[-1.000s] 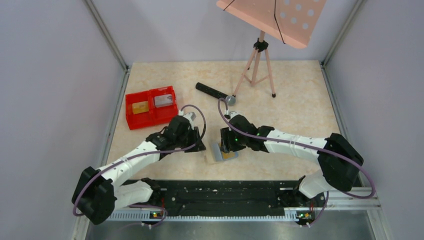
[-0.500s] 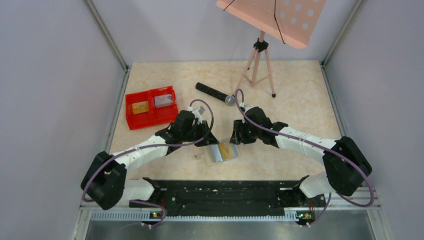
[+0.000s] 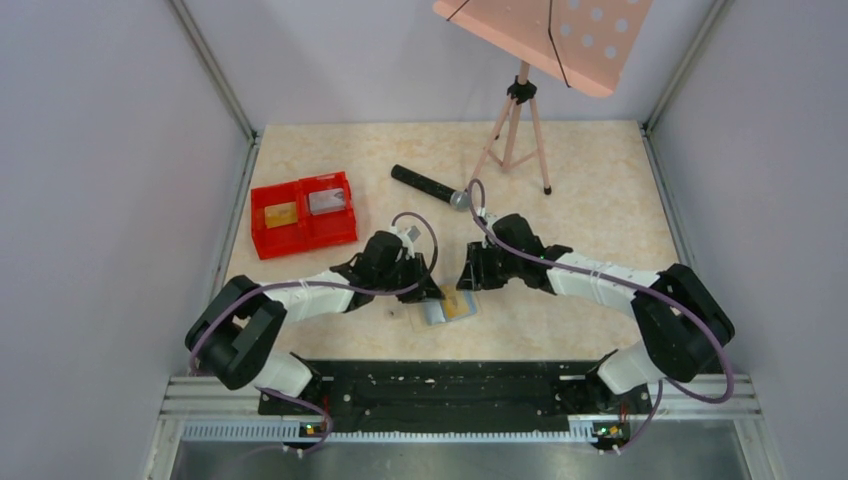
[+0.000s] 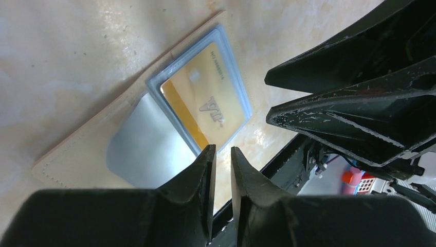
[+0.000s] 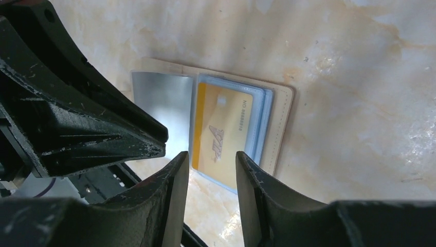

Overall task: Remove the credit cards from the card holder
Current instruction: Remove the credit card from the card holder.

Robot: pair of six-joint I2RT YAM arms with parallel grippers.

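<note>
A beige marbled table (image 3: 600,200) sits between grey walls (image 3: 100,200), with a black rail (image 3: 450,385) carrying both arm bases along its near edge. Just beyond the middle of that edge the card holder (image 5: 283,108) lies open and flat. A silvery-grey card (image 4: 146,149) sits in its left panel and a gold card (image 5: 221,134) under light-blue sleeves in its right.

Both arms stretch low and inward, meeting over the holder. The left gripper (image 4: 221,152) points down near the centre fold, its jaws barely parted, with nothing in the narrow slit. The right gripper (image 5: 212,154) hangs over the gold card's end, jaws moderately spread around nothing. Whether either touches the holder cannot be told.

Toward the left edge a red two-compartment tray (image 3: 300,238) holds a second gold card (image 3: 280,215) and a second grey card (image 3: 325,200). Farther back lies a black microphone (image 3: 425,183). By the far edge stands a pink music stand (image 3: 545,35) on a tripod.
</note>
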